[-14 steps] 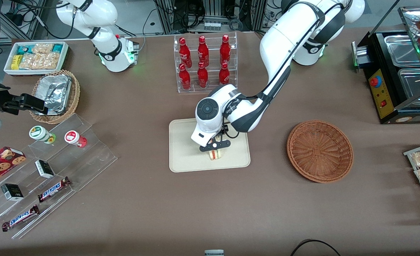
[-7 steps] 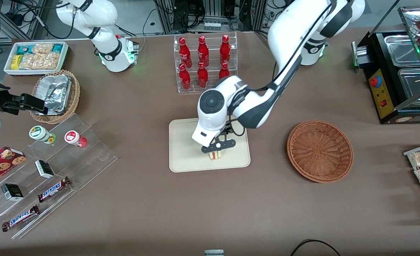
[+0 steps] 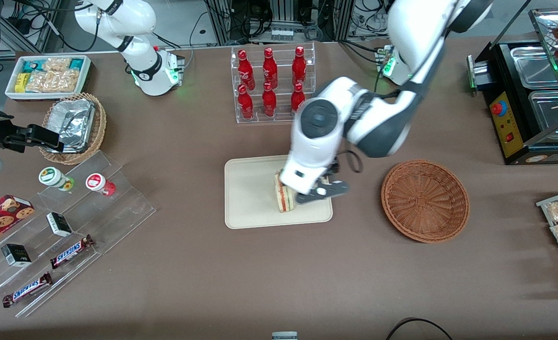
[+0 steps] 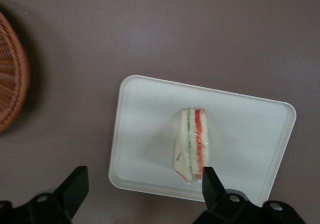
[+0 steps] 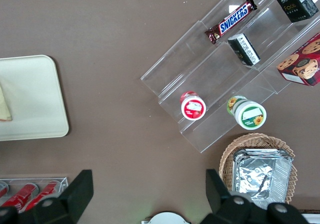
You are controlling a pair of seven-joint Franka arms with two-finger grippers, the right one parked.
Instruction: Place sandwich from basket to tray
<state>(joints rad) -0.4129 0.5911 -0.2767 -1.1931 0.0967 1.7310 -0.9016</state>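
The sandwich (image 3: 282, 196), a pale wedge with red and green layers, lies on the cream tray (image 3: 245, 198), near the tray's middle. The left wrist view shows the sandwich (image 4: 191, 144) resting alone on the tray (image 4: 145, 129). My left gripper (image 3: 320, 190) hangs raised above the tray's end that faces the reddish-brown basket (image 3: 425, 200). It is open (image 4: 144, 174) with nothing between its fingers. One fingertip (image 4: 208, 176) overlaps the sandwich's corner in that view. The basket (image 4: 10, 79) holds nothing.
A clear rack of red bottles (image 3: 271, 85) stands farther from the camera than the tray. Toward the parked arm's end are a stepped acrylic shelf with snacks (image 3: 66, 222), a tan basket with foil (image 3: 73, 127) and a white bin (image 3: 47, 75). A food warmer (image 3: 534, 94) stands at the working arm's end.
The left arm has risen and swung toward the basket, uncovering the sandwich, which stays lying on the tray.
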